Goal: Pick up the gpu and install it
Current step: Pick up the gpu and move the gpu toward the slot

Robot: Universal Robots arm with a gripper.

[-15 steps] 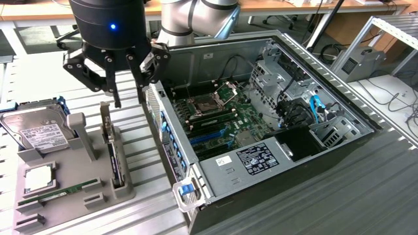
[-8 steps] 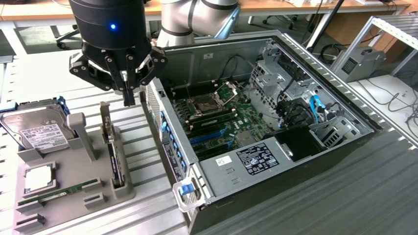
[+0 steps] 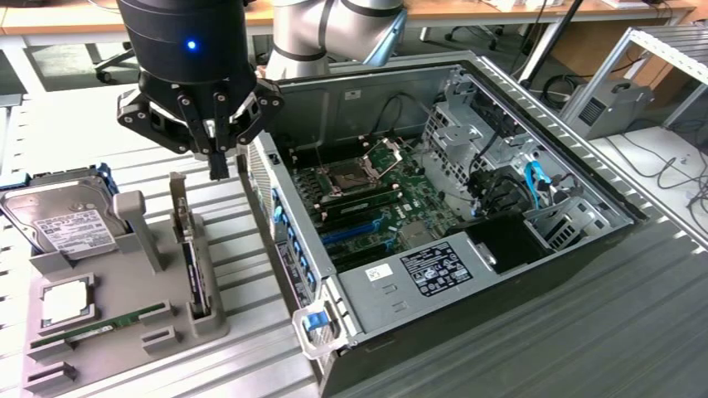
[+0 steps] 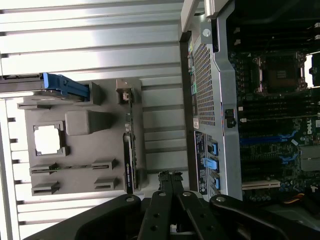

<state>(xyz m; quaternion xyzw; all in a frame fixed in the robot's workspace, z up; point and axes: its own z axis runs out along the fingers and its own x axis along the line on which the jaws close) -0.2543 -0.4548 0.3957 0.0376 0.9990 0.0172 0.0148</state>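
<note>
You see the gpu (image 3: 196,274) (image 4: 128,165) standing on its long edge in a slot of the grey holder (image 3: 111,290): a thin dark card with a silver bracket at one end. Above that end, beside the open computer case (image 3: 366,290), the gripper (image 3: 218,172) (image 4: 169,176) hangs with its fingers pressed together, holding nothing.

Count, table (image 3: 575,332):
- open computer case (image 3: 575,157): one
- grey holder tray (image 3: 122,282): one, beside the case

Count, tray:
- hard drive (image 3: 66,222): one, at a far corner
- processor chip (image 3: 66,302): one
- memory stick (image 3: 98,325): one
- graphics card (image 3: 197,278): one, on edge along the tray's edge nearest the case

Count, case:
- motherboard (image 3: 409,195): one
- processor socket (image 3: 343,176): one
- labelled power supply box (image 3: 443,269): one
- blue latch (image 3: 320,322): one, at the case's near corner

Above:
- robot arm (image 3: 321,33): one
- gripper (image 3: 218,170): one
</note>
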